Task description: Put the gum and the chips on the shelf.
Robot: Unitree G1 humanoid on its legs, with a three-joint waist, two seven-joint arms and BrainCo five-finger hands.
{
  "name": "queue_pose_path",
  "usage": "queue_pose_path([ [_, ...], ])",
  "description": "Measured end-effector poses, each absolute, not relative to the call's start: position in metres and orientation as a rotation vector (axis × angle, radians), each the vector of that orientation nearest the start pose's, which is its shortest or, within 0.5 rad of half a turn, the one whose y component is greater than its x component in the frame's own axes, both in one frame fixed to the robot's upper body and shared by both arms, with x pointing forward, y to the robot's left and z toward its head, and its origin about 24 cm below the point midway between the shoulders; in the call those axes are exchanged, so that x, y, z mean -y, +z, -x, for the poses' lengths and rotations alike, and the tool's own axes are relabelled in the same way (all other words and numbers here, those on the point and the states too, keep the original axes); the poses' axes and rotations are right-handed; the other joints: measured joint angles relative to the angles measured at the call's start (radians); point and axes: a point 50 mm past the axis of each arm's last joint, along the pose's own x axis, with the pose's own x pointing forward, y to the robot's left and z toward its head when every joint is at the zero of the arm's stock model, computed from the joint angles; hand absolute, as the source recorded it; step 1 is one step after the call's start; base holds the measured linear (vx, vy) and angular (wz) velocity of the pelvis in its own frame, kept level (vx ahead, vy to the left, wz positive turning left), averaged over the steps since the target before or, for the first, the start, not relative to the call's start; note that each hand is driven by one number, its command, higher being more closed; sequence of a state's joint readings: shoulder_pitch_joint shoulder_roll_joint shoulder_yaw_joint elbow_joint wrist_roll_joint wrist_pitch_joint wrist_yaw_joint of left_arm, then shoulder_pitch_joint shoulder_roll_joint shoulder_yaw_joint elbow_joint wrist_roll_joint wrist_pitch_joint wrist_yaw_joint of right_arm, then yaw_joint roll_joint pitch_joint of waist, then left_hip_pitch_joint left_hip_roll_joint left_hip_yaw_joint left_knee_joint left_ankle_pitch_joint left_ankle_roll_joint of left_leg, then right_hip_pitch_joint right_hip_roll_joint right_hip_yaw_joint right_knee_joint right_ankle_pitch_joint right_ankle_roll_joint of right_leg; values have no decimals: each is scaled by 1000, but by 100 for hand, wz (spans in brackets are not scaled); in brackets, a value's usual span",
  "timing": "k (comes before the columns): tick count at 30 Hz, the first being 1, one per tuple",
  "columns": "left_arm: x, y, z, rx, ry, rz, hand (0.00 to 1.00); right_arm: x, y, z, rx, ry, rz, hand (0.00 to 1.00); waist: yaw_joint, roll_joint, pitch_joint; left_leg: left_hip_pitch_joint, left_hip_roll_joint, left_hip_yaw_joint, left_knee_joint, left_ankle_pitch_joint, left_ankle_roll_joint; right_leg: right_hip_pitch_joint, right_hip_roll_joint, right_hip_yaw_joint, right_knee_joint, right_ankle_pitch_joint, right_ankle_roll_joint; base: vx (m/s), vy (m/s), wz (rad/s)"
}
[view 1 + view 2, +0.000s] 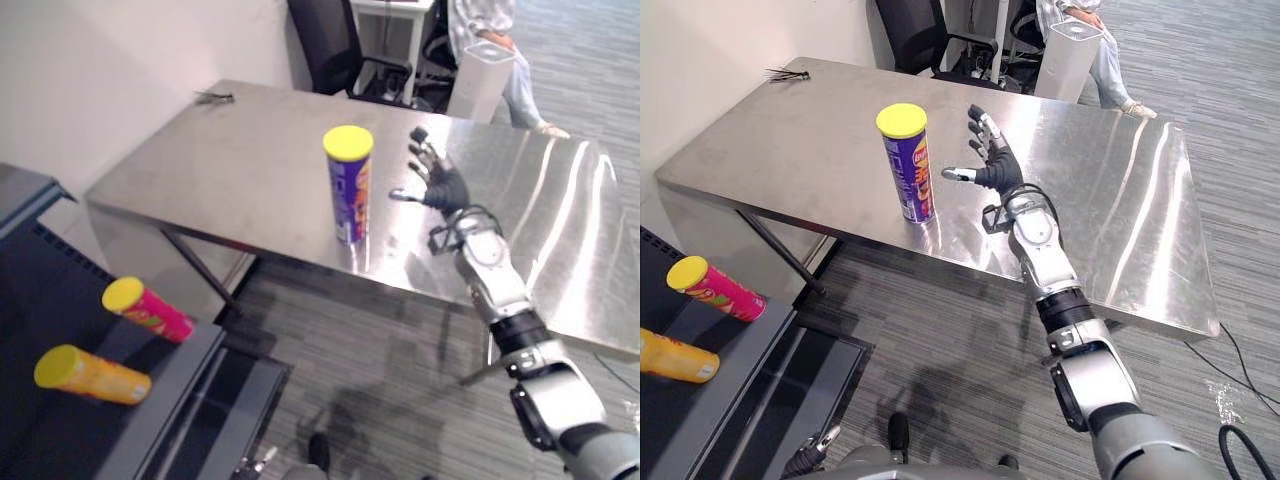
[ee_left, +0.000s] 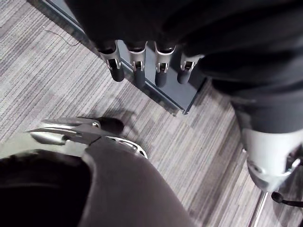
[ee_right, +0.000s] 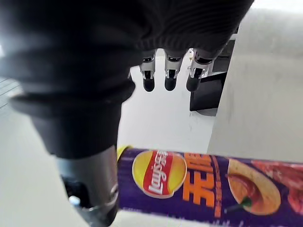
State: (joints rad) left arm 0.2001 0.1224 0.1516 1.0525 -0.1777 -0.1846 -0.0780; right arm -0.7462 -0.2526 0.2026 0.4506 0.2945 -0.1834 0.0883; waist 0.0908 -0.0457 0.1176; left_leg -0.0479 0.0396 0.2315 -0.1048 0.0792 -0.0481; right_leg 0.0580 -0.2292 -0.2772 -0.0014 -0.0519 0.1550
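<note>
Steel table point(image 1: 200, 160) mid-frame bears an upright purple, yellow-lidded chips can point(image 1: 349, 195); right hand point(image 1: 440, 185) spread just right of it, left hand point(image 2: 138, 64) straight-fingered.

Chips can, purple point(image 1: 348, 190): tall cylinder with a yellow lid and red-and-yellow print on the side. It stood upright on the steel tabletop point(image 1: 250, 170), toward the near edge, at about 12 o'clock in the head views.

Chips can, pink-red point(image 1: 150, 310): yellow lid. It stood upright on the dark shelf point(image 1: 60, 440), at 8 o'clock from the purple can, lid end up.

Chips can, orange-yellow point(image 1: 92, 375): yellow lid. It stood upright on the same shelf, near the pink-red can at its 7 o'clock and apart from it, lid end up.
</note>
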Motion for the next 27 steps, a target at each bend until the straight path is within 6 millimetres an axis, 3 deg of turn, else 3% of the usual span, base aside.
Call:
queue_pose_path([
  [10, -221, -158, -60, -1013, 304, 132, 0, 97, 168, -365, 373, 423, 92, 0, 6, -5, 14, -6, -5, -16, 0, 6, 6, 7, 0, -17, -17, -4, -1, -3, 8, 3],
  [27, -222, -156, -65, -995, 313, 141, 0, 90, 173, -380, 325, 397, 107, 0, 24, -7, 30, -1, -4, -37, 0, 6, 3, 31, 2, -48, -14, -1, 0, 13, 0, 5],
])
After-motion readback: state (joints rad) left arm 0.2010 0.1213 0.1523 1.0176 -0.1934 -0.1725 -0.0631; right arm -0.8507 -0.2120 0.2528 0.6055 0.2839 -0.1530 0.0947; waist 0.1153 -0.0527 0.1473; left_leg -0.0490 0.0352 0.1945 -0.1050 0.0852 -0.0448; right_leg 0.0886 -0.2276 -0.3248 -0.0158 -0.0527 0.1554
